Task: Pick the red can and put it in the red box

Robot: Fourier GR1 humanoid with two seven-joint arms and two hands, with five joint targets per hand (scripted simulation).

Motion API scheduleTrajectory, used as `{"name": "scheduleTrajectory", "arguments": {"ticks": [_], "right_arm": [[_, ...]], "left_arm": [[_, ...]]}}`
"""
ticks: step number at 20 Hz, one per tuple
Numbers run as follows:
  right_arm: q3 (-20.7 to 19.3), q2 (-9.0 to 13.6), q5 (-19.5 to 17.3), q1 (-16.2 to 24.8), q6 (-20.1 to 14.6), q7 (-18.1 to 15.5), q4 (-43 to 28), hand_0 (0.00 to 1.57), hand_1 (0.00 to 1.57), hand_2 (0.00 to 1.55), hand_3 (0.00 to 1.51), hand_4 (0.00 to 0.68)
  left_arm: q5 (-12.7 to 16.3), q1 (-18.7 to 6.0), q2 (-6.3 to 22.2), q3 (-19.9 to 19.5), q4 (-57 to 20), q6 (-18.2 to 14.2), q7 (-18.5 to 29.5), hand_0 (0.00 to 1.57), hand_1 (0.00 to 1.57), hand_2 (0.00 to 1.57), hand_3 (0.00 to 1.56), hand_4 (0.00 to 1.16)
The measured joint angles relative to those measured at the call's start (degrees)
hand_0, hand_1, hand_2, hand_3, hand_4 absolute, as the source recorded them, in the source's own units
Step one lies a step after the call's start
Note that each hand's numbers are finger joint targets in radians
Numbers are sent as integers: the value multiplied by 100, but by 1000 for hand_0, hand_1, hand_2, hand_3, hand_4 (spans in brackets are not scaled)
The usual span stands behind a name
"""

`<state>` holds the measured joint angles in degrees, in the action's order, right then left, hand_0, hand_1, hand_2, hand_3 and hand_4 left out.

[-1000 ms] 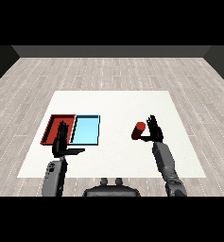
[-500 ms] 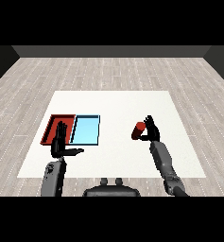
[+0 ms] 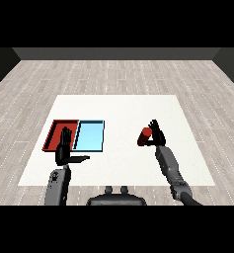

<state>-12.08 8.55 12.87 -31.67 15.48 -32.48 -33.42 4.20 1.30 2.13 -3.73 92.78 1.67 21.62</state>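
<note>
- Red can (image 3: pixel 145 136) now sits against the right robot hand (image 3: pixel 156 132), which has moved left toward it since a second ago.
- Lift toward the red tray (image 3: pixel 54 134) likely follows; the left robot hand (image 3: pixel 64 148) stays open.

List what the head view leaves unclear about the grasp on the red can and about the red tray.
- Right hand on the red can: too small to tell whether the fingers are curled round it or only beside it.
- Can: whether it rests on the table or is lifted cannot be told.
- Red tray: the left hand covers its near right corner.
- Light blue tray: any small contents are unreadable.
</note>
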Motion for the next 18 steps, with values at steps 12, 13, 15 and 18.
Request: {"name": "scheduleTrajectory", "arguments": {"ticks": [12, 13, 15, 18], "right_arm": [[-70, -34, -61, -488, -134, -280, 785, 0, 0, 0, 0, 0], [-85, -33, -57, -592, -149, -247, 865, 0, 0, 0, 0, 0], [-76, -36, -82, -637, -190, -260, 939, 0, 0, 0, 0, 0], [-40, -107, -130, -701, -313, -273, 989, 0, 0, 0, 0, 0]], "left_arm": [[54, 11, 70, -57, 75, 45, -86, 0, 0, 0, 0, 0], [40, 80, 49, -34, 111, 45, -46, 0, 0, 0, 0, 0], [31, 60, 46, -28, 48, 58, -11, 0, 0, 0, 0, 0], [40, 39, 50, -42, 78, 47, -42, 0, 0, 0, 0, 0]]}}
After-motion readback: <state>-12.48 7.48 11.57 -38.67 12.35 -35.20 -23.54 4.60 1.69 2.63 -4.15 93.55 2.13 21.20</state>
